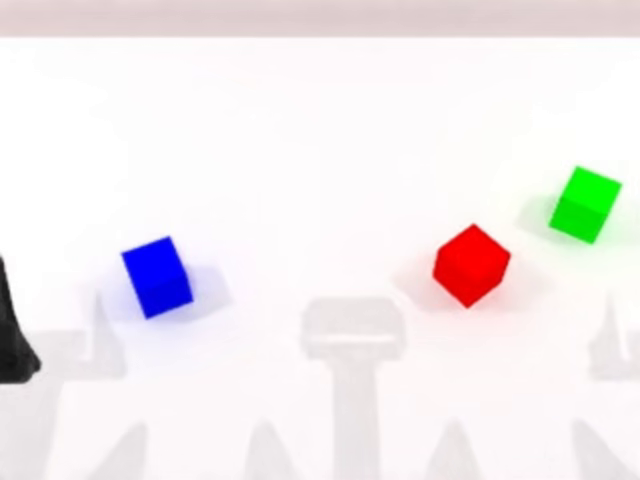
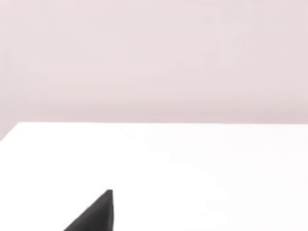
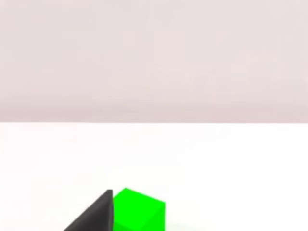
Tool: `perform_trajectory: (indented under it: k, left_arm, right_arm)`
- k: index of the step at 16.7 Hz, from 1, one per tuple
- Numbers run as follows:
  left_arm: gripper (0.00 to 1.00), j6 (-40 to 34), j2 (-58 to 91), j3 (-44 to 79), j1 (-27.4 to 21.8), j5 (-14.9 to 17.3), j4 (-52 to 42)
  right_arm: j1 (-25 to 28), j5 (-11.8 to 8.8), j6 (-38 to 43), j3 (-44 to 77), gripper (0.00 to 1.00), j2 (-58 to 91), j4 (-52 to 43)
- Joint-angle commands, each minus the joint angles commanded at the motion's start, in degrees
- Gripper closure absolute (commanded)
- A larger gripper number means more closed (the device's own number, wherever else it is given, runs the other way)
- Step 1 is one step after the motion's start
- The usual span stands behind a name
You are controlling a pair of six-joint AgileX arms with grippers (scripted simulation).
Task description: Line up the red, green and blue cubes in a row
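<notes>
Green cube (image 1: 584,203) near right edge — not overhanging.

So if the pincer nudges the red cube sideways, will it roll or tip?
Probably neither: the red cube sits flat on the table, so it should slide. It looks rigid, with flat faces that should grip well. Sitting skewed, it may rotate if pushed off-centre.
</notes>
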State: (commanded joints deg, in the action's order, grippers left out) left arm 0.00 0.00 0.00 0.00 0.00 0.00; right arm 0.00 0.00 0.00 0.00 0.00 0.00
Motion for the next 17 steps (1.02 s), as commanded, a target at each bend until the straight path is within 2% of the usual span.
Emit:
perform_trajectory:
  k: [4,8,11,17]
  left_arm:
    - [0.00,0.0,0.0,0.0,0.0,0.0,0.0]
    - [0.00,0.0,0.0,0.0,0.0,0.0,0.0]
    - [0.00,0.0,0.0,0.0,0.0,0.0,0.0]
    - [0.00,0.0,0.0,0.0,0.0,0.0,0.0]
  right_arm:
    - [0.6,-0.1,-0.2,1.7,0.00,1.7,-1.3]
    - [3.4,-0.2,-1.6,12.1,0.00,12.5,-8.4]
    - [6.4,0.0,-3.1,24.6,0.00,26.8,-16.7]
    - [13.7,0.1,-6.7,53.9,0.00,65.3,-37.0]
